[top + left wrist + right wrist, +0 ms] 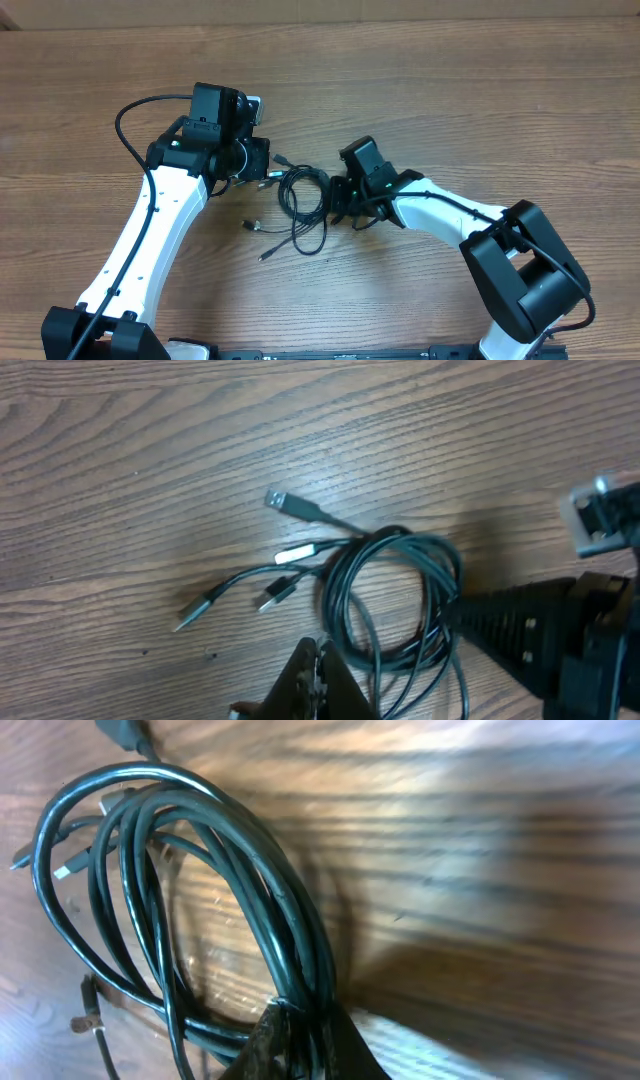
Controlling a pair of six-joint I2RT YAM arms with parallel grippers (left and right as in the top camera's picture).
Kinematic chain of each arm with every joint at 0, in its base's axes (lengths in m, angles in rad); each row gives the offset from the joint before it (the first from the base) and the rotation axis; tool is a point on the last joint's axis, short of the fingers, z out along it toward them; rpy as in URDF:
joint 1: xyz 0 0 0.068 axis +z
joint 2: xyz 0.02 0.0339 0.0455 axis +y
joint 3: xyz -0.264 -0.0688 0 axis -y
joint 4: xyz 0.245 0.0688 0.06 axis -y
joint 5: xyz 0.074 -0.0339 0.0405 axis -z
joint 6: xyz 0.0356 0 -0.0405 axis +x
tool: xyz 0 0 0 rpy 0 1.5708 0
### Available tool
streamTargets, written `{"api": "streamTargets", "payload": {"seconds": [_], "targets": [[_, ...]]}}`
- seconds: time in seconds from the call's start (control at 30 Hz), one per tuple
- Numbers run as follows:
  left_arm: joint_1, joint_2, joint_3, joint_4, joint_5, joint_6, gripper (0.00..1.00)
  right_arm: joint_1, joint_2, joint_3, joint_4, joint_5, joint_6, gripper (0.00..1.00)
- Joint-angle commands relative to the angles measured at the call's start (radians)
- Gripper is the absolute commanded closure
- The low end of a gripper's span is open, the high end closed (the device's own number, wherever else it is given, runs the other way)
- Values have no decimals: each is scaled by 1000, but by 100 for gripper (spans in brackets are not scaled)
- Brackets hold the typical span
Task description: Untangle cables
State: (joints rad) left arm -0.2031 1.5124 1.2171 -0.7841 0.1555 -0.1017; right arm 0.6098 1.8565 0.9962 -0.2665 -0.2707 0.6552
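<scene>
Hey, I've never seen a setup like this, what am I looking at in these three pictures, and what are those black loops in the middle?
You are seeing two white-and-black robot arms at a brown wooden table. One picture looks down from above; the other two come from cameras on each arm's wrist. The black loops are a bundle of thin black cables with small silver-tipped plugs, coiled together on the wood. The left hand is shut and empty above the bundle, and the right hand is shut on several strands from the other side. The arms appear set to pull the tangle apart.
</scene>
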Motion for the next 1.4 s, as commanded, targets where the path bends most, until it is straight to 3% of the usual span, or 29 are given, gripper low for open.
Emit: {"api": "streamTargets", "payload": {"seconds": [0.0,0.2,0.27,0.4,0.67,0.93,1.03,1.2,1.37], "targets": [[0,4,-21,5,-5,-11,96,40,5,-9,8,0,4,93],[0,4,-63,2,-5,-38,95,70,5,-9,40,1,3,91],[0,4,-84,-1,-2,-55,95,70,5,-9,41,1,3,75],[0,4,-122,-4,-2,-87,91,70,5,-9,41,2,-1,59],[0,4,-233,55,-1,-191,83,70,5,-9,43,2,-1,36],[0,4,-334,161,79,-247,89,68,5,-6,42,1,-1,27],[0,4,-353,206,79,-246,82,66,-5,8,18,-10,-35,25],[0,4,-369,236,78,-247,78,40,-53,21,-45,-10,-107,39],[0,4,-379,265,50,-246,75,-21,-62,21,-109,82,-106,39]]}}
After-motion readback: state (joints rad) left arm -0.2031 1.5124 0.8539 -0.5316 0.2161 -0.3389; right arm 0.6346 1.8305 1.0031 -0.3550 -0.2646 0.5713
